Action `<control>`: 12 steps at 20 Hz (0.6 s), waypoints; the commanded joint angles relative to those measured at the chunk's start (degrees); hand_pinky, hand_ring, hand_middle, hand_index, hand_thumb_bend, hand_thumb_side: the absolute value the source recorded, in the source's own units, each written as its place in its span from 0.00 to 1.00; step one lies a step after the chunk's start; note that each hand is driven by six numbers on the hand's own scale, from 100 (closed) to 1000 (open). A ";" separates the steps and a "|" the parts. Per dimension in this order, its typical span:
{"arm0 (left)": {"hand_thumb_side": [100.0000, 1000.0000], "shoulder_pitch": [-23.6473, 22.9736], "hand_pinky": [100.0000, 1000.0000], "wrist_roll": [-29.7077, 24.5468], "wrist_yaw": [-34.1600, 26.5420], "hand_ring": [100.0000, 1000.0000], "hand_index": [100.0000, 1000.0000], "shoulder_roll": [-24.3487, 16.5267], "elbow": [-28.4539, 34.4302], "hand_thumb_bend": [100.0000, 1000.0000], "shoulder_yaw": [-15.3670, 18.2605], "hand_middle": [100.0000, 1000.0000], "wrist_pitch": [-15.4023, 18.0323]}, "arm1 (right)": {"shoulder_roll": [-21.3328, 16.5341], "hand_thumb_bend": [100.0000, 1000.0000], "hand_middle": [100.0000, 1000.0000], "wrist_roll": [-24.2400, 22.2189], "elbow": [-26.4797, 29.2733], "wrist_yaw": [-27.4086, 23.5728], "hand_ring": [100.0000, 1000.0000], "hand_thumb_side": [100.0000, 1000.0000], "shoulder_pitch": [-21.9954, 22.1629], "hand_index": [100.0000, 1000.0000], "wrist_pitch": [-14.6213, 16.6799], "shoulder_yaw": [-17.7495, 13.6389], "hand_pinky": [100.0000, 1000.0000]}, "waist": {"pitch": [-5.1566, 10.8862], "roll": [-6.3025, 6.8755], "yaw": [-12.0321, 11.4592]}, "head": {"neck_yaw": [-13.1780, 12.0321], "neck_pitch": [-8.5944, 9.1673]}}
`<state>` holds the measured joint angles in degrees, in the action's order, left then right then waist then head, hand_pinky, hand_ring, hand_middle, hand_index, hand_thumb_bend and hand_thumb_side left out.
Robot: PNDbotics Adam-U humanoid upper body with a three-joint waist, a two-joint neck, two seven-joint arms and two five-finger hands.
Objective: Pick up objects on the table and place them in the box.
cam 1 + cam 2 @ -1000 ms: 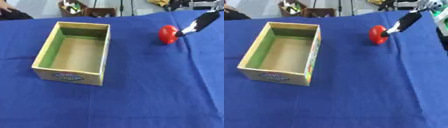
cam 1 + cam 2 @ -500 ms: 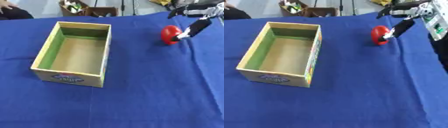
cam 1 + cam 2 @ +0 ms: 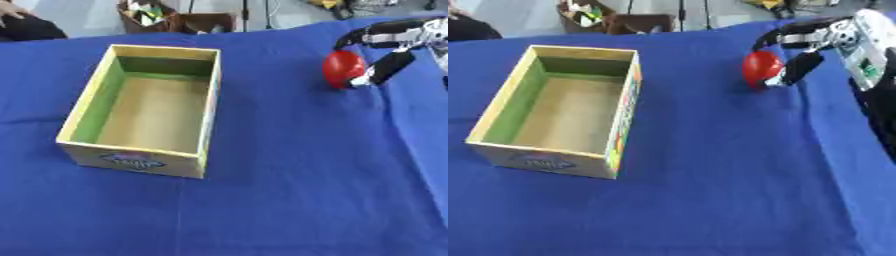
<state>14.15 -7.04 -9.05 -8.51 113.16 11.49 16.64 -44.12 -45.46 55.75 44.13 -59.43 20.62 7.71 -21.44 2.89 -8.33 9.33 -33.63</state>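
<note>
A red round object (image 3: pixel 341 67) lies on the blue cloth at the far right. My right hand (image 3: pixel 826 36) comes in from the upper right. Its fingers (image 3: pixel 352 37) curl over the top and back of the red object, and its thumb (image 3: pixel 388 68) lies against the object's right side. The object is not off the cloth. An open cardboard box (image 3: pixel 210 100) with green inner walls stands at the left, with nothing in it. My left hand shows in neither view.
The blue cloth (image 3: pixel 289 190) covers the whole table. Past the far edge stand brown boxes of clutter (image 3: pixel 149 12). My right forearm (image 3: pixel 872 60) runs down the right edge.
My right hand has swung in over the red object: the fingers now arch round its top, where a second ago only the thumb touched its side. The box has not moved.
</note>
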 commanded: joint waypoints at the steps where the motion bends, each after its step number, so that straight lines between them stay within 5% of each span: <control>1: 0.76 0.50 0.07 -0.28 -0.25 0.24 0.67 -0.93 0.57 0.00 -0.28 0.29 0.19 | -1.70 0.00 1.00 -5.46 0.35 -0.32 1.00 0.44 -1.04 1.00 5.05 -1.06 0.90 | 0.94 0.00 -0.23 | 0.44 0.89; 12: 0.76 1.00 0.07 -0.80 -0.55 0.24 0.67 -0.95 0.45 0.00 -0.54 0.29 0.33 | -1.32 0.00 0.97 -4.45 -1.44 0.63 0.97 0.39 -1.17 1.00 3.87 -1.30 0.86 | 0.06 0.03 -0.89 | 0.64 3.17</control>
<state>14.67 -7.60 -9.49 -8.51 112.95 11.11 16.88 -44.11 -45.62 54.17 44.36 -59.49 20.45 6.80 -22.43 3.04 -9.18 9.79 -31.14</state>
